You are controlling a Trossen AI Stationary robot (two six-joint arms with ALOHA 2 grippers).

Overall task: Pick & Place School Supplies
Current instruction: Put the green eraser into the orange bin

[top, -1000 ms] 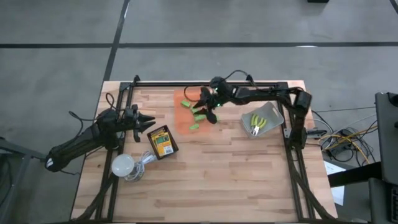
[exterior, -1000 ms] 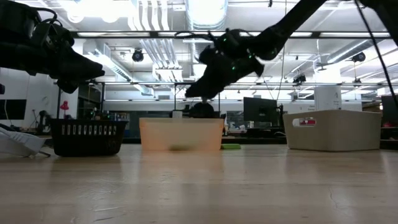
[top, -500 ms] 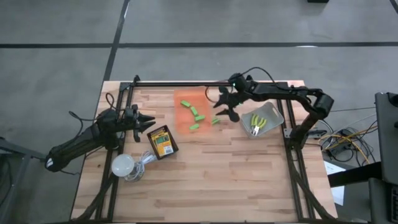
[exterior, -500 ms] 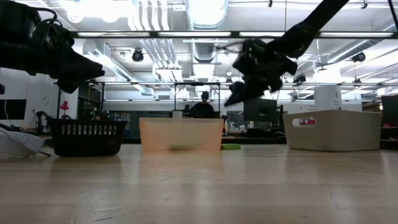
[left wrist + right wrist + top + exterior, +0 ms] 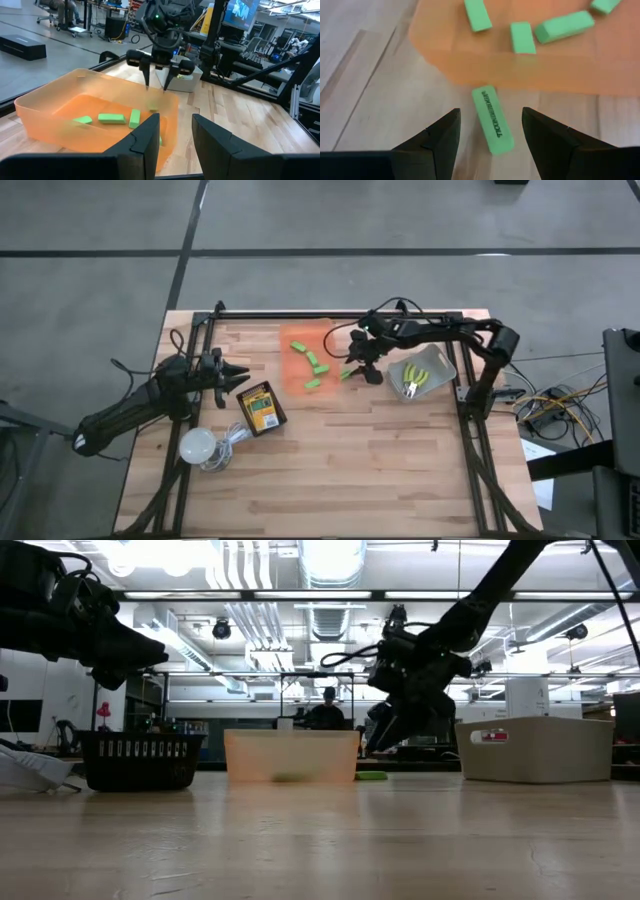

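The right gripper (image 5: pixel 352 366) hangs low over the desk (image 5: pixel 350 470), just off the open side of the translucent orange plastic tray (image 5: pixel 297 335) that sits near the far edge, about mid-width. Its fingers are spread wide w/ nothing between them. The right wrist view shows them straddling a bright green rectangular block w/ dark lettering (image 5: pixel 492 119), which lies flat on the wood right beside the tray wall, outside it. Looks like that block is the next pick; I'd say the gripper needs to drop a bit more and close.

Inside the tray I count approx. four more green blocks (image 5: pixel 476 13), loose and lying at odd angles. So part of the sorting looks done, w/ one green block stranded outside.

Over by the right edge a white plastic bin (image 5: pixel 440 360) holds the yellow-handled scissor-like tools (image 5: pixel 414 379); those seem placed already.

Already in a small black basket: a small yellow-and-green crayon box (image 5: pixel 261 406), lying flat toward the left side, well apart from the tray. A white round bulb with cord (image 5: pixel 197 445) sits near the left edge toward the front, not part of the job as far as I can tell.

The left gripper (image 5: pixel 243 376) waits above the left part of the desk, just beside the crayon box, fingers partly apart and empty.

Most of the way along, I'd guess: stray block left.
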